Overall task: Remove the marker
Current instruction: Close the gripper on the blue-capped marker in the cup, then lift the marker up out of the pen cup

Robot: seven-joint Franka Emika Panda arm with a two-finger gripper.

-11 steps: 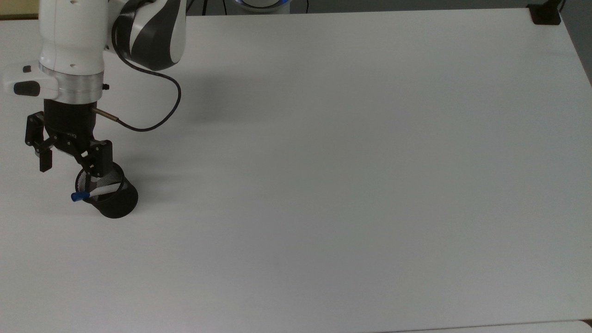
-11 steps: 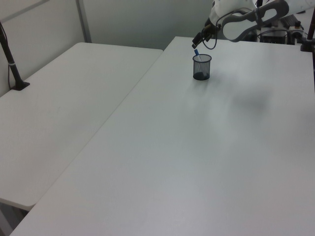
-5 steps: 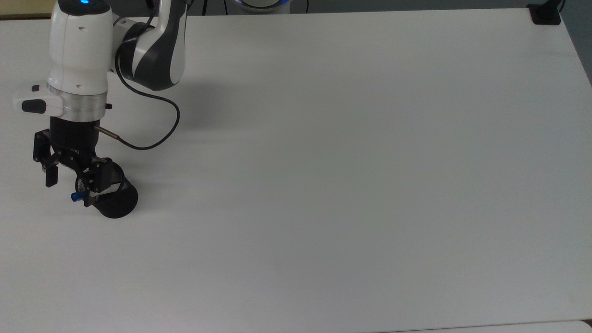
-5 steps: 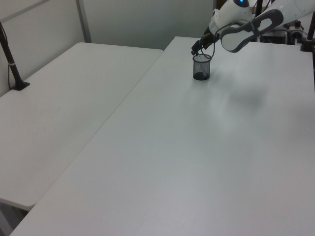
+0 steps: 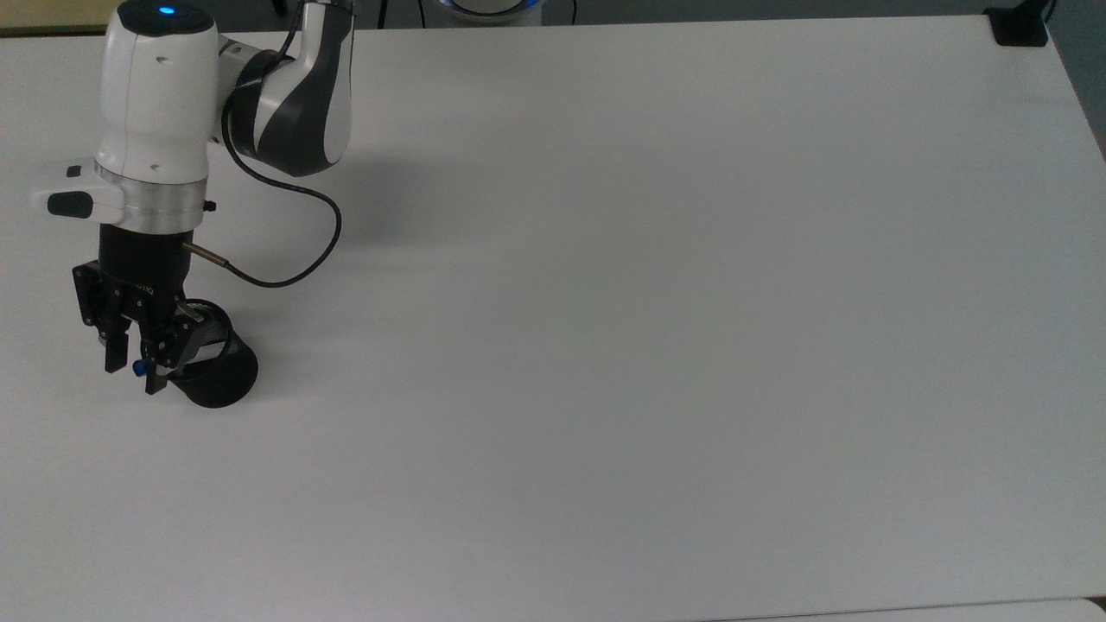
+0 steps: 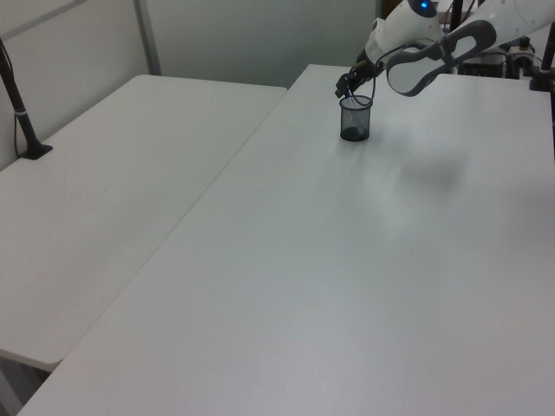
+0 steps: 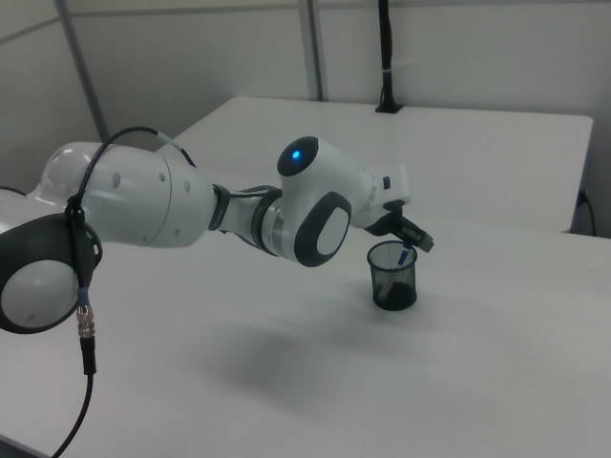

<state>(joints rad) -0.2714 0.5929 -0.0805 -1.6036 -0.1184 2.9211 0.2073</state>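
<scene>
A black mesh cup (image 5: 216, 376) stands near the top view's left edge on the white table (image 5: 605, 345). The marker leans in it, and its blue cap (image 5: 138, 369) pokes out over the rim toward the top view's left. My gripper (image 5: 132, 370) points down over that rim, its two fingers drawn in on either side of the cap. The white barrel is mostly hidden behind the fingers. In the right view the gripper (image 7: 417, 240) sits at the cup's (image 7: 392, 277) rim, with the blue cap (image 7: 406, 258) just below it. The left view puts the gripper (image 6: 345, 89) above the cup (image 6: 355, 119).
A black cable (image 5: 294, 250) loops from my wrist above the table. A black clamp (image 5: 1020, 26) sits on the far right corner in the top view. A second white table (image 6: 130, 173) adjoins on the left view's left, with a black post (image 6: 22, 113) clamped to it.
My gripper has come down toward the cup's rim and its fingers have narrowed from wide apart to about half open around the marker's blue cap. The cup has stayed put.
</scene>
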